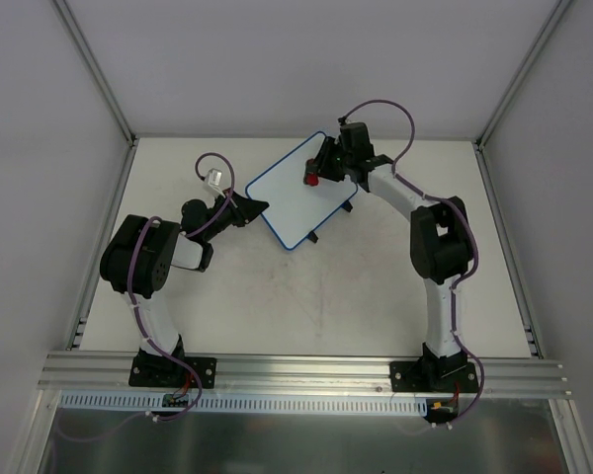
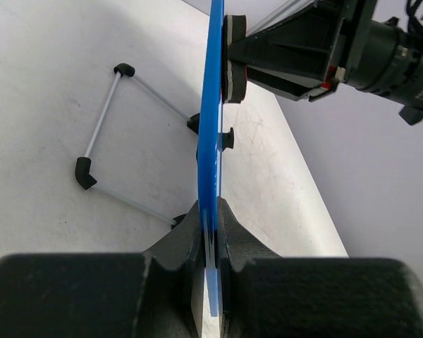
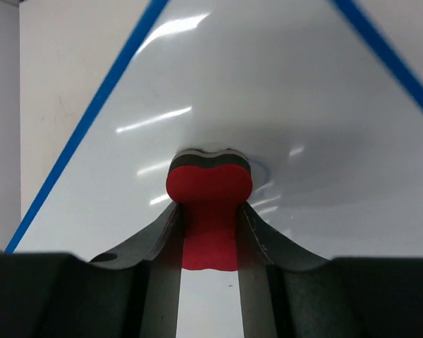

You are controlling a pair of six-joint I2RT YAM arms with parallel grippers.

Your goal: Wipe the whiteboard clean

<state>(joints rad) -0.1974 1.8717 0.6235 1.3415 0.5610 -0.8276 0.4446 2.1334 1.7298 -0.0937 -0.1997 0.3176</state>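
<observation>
Your left gripper [image 1: 247,209] has its jaws closed on the blue edge of the whiteboard [image 1: 295,196], I think to steady it against pressure. The board stands at the far middle of the table [image 1: 277,316]. Your right gripper [image 1: 321,170] has its jaws closed on the red eraser [image 3: 210,186], which presses on the white face. That face looks almost clean.
</observation>
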